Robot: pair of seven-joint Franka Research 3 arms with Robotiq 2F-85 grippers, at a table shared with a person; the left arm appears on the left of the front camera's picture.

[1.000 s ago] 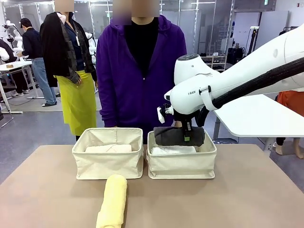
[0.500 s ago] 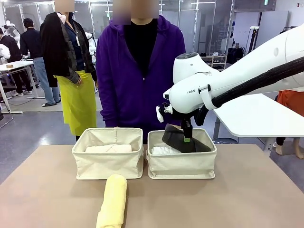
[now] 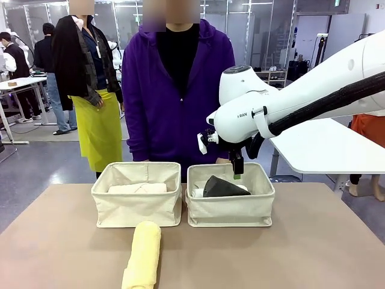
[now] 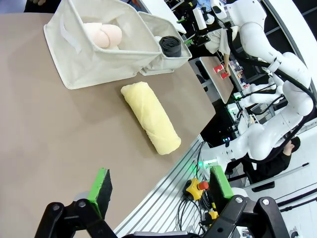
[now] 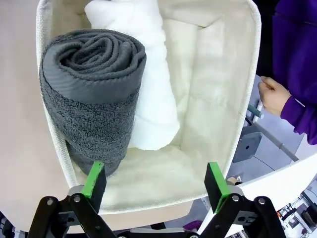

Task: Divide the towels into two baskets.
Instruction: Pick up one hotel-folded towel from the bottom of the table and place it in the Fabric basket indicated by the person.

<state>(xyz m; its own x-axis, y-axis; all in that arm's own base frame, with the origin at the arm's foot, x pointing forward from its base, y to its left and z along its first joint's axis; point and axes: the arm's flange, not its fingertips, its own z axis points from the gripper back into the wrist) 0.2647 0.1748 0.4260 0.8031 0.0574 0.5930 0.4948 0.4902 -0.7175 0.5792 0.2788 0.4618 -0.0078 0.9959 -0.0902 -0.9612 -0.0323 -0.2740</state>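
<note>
Left basket (image 3: pixel 136 208): cream canvas, on the robot's left, holding the pale pink towel (image 3: pixel 137 188), which lies lengthwise along it, low inside the walls.
Right basket (image 3: pixel 230 212): the same kind of bin, just beside the first (their near walls almost touch). It holds the dark grey towel (image 5: pixel 91 94) and the white towel (image 5: pixel 148 74).
Grey and white rolls: side by side and touching. The grey one lies against a side wall, and from the front one end sits higher than the other.
Yellow towel (image 3: pixel 142 256): outside both bins, lying on the table in front of the left basket, its far end near that basket's front wall.
Right gripper (image 5: pixel 156 181): jaws spread wide with nothing between the green pads, hanging over the right basket above the grey roll and clear of it.
Left gripper (image 4: pixel 159 184): also spread wide and empty, held over the table's near edge, well apart from the yellow roll.
Table (image 3: pixel 301 253): flat tan top.
Room: a person in a purple hooded top (image 3: pixel 177 90) stands at the far side behind the baskets, one hand (image 5: pixel 272 94) near the right bin's far wall. A white table stands off to the right, and glass partitions run behind.
Count: two baskets, four towels (one of each colour), two grippers.
Split: one roll in the left bin, two in the right, one on the table.
</note>
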